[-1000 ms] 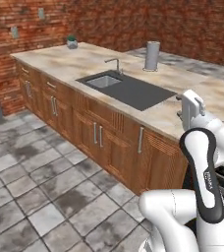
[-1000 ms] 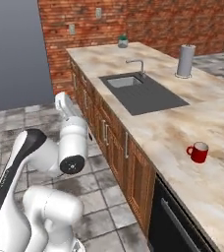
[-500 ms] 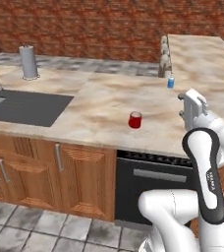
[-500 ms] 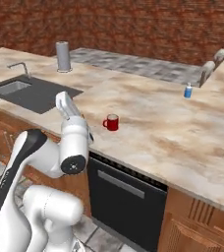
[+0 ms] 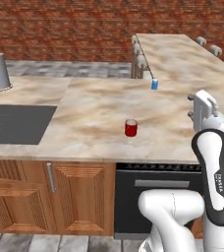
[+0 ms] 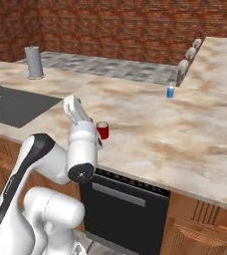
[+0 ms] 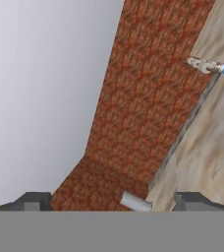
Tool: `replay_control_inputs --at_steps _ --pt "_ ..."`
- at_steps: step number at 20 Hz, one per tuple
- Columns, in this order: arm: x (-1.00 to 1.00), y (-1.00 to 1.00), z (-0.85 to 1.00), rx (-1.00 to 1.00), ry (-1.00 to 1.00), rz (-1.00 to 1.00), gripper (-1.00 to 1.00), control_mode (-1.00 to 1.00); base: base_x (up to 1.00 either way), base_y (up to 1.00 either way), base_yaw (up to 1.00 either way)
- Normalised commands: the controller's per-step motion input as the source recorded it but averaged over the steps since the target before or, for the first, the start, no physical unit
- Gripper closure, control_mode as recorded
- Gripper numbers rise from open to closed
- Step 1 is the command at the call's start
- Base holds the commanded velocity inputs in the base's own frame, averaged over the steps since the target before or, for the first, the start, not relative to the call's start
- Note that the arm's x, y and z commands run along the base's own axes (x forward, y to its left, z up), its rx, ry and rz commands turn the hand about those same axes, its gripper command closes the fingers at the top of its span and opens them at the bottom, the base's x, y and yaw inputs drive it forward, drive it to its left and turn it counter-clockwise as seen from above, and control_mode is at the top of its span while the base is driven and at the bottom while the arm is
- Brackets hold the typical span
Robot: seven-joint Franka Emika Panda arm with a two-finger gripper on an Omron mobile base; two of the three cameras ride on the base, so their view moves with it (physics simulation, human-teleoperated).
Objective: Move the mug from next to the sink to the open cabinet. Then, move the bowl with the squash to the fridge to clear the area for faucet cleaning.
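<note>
Stands upright on the marble counter (image 5: 94,118), the mug (image 5: 130,128): small, red, plain-sided, out in the open stretch of worktop to the right of the sink (image 5: 15,124), well apart from it and nearer the counter's front edge than the back wall. Sits above the dark oven front, with the small blue can (image 5: 154,84) well behind it toward the far counter. Looks light, rigid and smooth, so likely slippery under hard pads and easy to tip with a sideways nudge; probably brittle if dropped. Best taken across the body with 2 fingers, about mid-height, squarely through the centre, or over the rim from above. Handle too small to make out, so not to be relied on. Hangs raised beside the mug, the gripper (image 7: 112,201), fingers spread wide, nothing between them, pointing off toward the brick wall rather than down at the mug
</note>
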Motion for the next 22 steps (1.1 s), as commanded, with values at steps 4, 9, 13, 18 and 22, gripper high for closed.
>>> replay_control_inputs --at_steps 4,9,13,18,22 --pt "0.0 0.0 0.0 0.0 0.0 0.0 -1.0 1.0 0.1 0.89 -0.11" --pt "0.0 0.0 0.0 0.0 0.0 0.0 -1.0 1.0 0.0 0.64 -0.33" --pt "0.0 0.0 0.0 0.0 0.0 0.0 -1.0 1.0 0.15 0.5 -0.27" --pt "0.0 0.0 0.0 0.0 0.0 0.0 -1.0 1.0 0.33 0.38 -0.22" --pt "0.0 0.0 0.0 0.0 0.0 0.0 -1.0 1.0 0.38 0.25 -0.11"
